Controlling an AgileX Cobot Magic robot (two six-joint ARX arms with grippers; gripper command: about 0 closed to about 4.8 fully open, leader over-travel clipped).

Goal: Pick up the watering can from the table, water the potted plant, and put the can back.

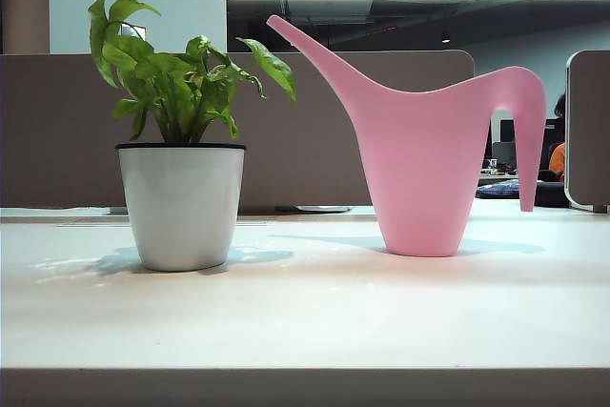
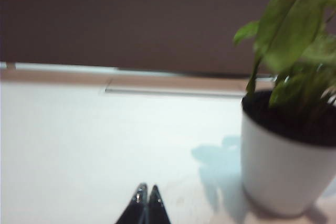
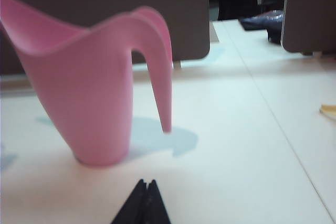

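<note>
The pink watering can (image 1: pixel 419 169) stands upright on the off-white table (image 1: pixel 305 312), right of centre, its spout aimed up toward the potted plant (image 1: pixel 181 188) at the left. Neither arm shows in the exterior view. In the left wrist view my left gripper (image 2: pixel 146 188) is shut and empty, hovering over bare table short of the potted plant (image 2: pixel 286 161). The right wrist view has my right gripper (image 3: pixel 146 183) shut and empty, a short way in front of the watering can (image 3: pixel 94 93), whose hooked handle (image 3: pixel 160 72) hangs on the right side.
Brown partition panels (image 1: pixel 315 121) run along the table's back edge. A seam in the tabletop (image 3: pixel 278 124) runs beside the can, with a small yellowish object (image 3: pixel 328 110) beyond it. Dark items (image 3: pixel 262 22) lie on a desk further back.
</note>
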